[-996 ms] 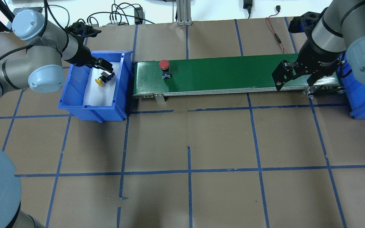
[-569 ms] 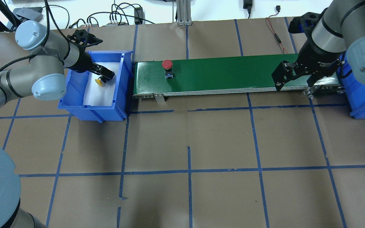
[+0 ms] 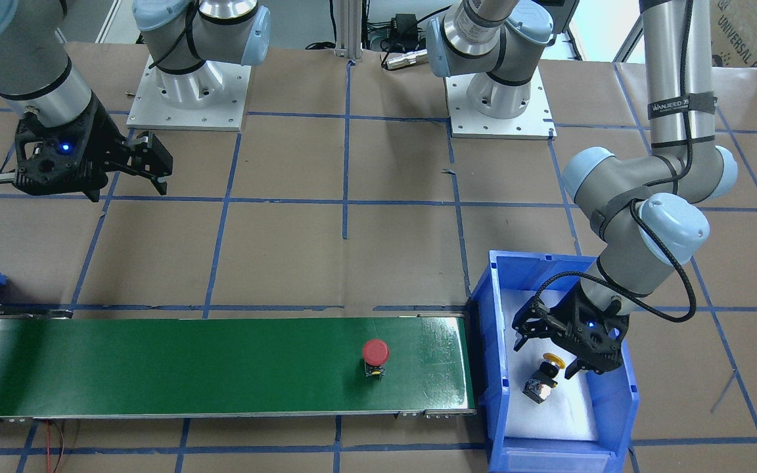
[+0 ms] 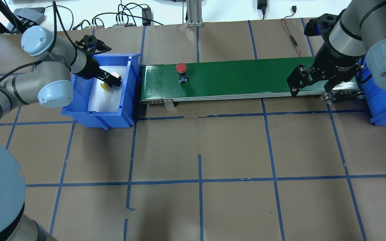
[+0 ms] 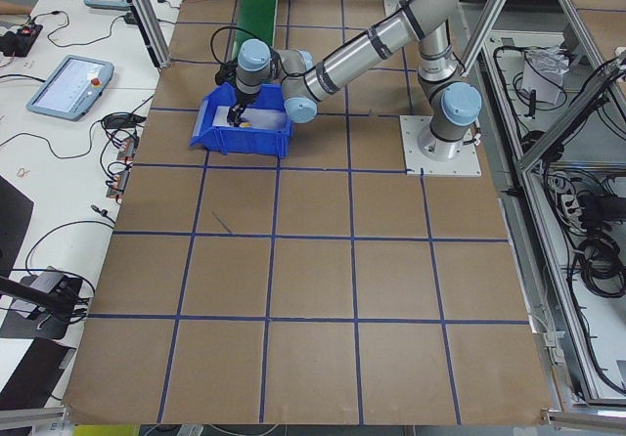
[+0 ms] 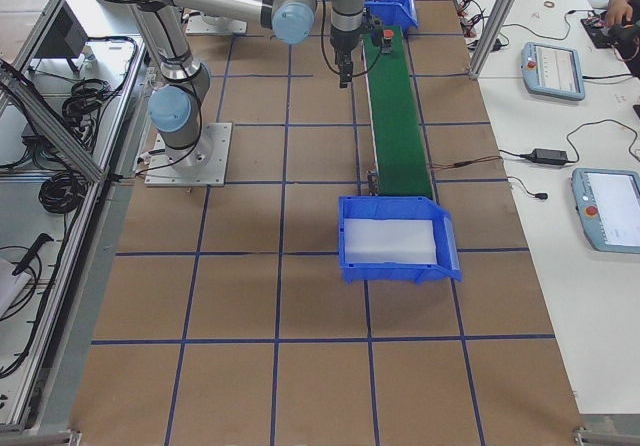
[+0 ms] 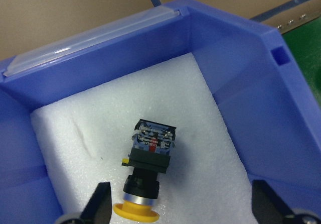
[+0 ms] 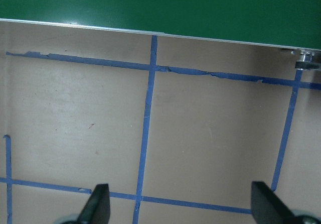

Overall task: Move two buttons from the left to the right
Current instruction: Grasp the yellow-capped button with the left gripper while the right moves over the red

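Observation:
The yellow button (image 7: pixel 148 174) lies on its side on white foam in the left blue bin (image 4: pixel 79 110); it also shows in the overhead view (image 4: pixel 106 86) and the front view (image 3: pixel 545 376). My left gripper (image 7: pixel 183 209) is open and hovers just over it inside the bin, one finger on either side, not touching; it also shows from overhead (image 4: pixel 112 80). The red button (image 4: pixel 181 68) stands upright on the green conveyor belt (image 4: pixel 246 77) near its left end. My right gripper (image 4: pixel 310 88) is open and empty beside the belt's right end.
A second blue bin (image 4: pixel 384 110) with white foam stands past the belt's right end, partly behind my right arm. The left bin's walls closely surround my left gripper. The brown table carries blue tape lines (image 8: pixel 145 133).
The red button has moved to the right along the belt. My left arm has shifted slightly, with its gripper still open over the yellow button. My right arm has not moved.

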Robot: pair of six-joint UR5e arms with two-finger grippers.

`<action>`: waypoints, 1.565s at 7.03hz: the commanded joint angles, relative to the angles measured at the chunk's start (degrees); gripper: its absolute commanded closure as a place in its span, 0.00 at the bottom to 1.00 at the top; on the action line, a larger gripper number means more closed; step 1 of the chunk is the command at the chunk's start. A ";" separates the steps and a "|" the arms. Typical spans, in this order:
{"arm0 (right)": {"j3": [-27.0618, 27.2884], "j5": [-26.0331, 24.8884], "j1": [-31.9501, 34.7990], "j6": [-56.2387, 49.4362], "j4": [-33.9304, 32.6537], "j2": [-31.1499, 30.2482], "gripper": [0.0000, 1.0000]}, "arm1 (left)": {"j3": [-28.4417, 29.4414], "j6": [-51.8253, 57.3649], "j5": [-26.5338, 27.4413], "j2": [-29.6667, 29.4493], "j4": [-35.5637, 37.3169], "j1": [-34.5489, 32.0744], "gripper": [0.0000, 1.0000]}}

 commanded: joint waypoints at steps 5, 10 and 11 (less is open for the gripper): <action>-1.32 0.42 0.71 0.56 -2.73 -0.01 0.00 | 3.91 1.14 -1.39 -2.66 1.34 0.00 0.10; -11.28 -1.16 13.19 8.83 -6.46 9.66 0.00 | 2.61 1.14 2.82 -4.68 1.34 0.00 0.11; -11.79 -0.98 13.19 9.35 -7.68 10.44 0.00 | 2.43 1.14 2.91 -4.68 1.26 0.00 0.15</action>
